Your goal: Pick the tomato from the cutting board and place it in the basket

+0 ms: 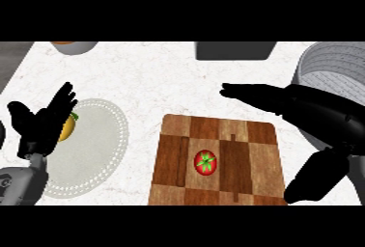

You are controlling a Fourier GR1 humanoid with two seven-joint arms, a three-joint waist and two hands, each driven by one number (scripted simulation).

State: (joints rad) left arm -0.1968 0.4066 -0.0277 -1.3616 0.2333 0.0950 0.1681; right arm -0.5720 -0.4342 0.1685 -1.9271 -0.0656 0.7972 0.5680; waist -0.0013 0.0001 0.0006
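Your right hand (278, 100), fingers straight and empty, hovers beside the chequered wooden cutting board (235, 132), likely readying for the small red tomato (205, 162). Your left hand (43, 123) rests open at the left.

The white, faintly veined stone counter top (164, 82) carries a brown wooden cutting board (178, 185) of light and dark patches at the near centre, and a pale round plate (100, 140) with a beaded rim lies well apart to its left. Along the far edge stand a small grey round pot (73, 47) at the left and a dark grey rectangular box (235, 49) in the middle. A grey round woven basket (335, 67) sits at the right.
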